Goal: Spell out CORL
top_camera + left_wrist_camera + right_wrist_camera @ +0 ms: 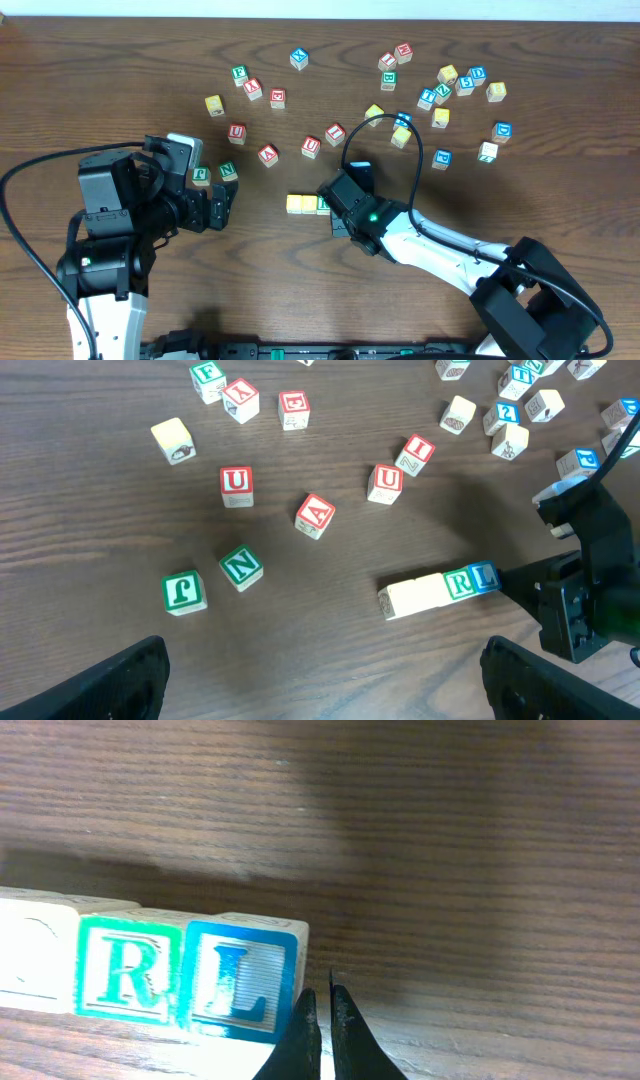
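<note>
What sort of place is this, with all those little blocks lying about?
Probably a robotics lab bench, not a playroom: two robot arms work at a wooden table strewn with lettered blocks, a few lined up in a row.

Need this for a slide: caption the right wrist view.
Shut right gripper beside the blue L cube, which ends a row after the green R cube, on a wooden table.

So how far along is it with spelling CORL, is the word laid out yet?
Nearly done, it seems. Four cubes sit in one row: two yellow cubes, then the green R and the blue L, touching. In hand: nothing. The right gripper is shut, tips beside the L's outer edge; the left gripper is open and empty. Left to do: probably only backing off. The yellow letters are unreadable here.
</note>
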Controlling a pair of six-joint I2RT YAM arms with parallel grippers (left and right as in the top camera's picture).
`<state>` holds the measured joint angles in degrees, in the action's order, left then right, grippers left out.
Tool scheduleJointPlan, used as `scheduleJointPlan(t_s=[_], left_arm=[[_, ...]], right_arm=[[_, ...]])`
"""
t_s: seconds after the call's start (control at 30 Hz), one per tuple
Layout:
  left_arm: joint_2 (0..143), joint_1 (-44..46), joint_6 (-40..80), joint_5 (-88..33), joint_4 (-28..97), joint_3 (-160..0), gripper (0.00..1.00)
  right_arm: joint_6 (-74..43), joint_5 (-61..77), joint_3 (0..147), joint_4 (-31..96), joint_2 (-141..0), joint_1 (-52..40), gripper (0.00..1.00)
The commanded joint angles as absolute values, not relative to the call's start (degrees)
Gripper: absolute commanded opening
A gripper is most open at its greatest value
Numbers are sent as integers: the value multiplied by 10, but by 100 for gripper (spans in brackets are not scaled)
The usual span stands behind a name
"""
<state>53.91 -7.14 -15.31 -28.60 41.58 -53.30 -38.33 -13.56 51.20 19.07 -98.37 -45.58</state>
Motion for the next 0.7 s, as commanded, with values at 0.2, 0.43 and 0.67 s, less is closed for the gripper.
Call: scheduleJointPlan(t_s=[0.2, 0.43, 0.67], left_arm=[[539, -73, -163, -294, 416, -547, 98], [539, -73, -162, -294, 416, -547, 98], [539, -73, -163, -293, 416, -547, 98]], right_arm=[[-424, -196, 510, 232, -983, -453, 1], [-423, -220, 514, 274, -937, -434, 1], [-397, -263, 515, 317, -848, -417, 1]])
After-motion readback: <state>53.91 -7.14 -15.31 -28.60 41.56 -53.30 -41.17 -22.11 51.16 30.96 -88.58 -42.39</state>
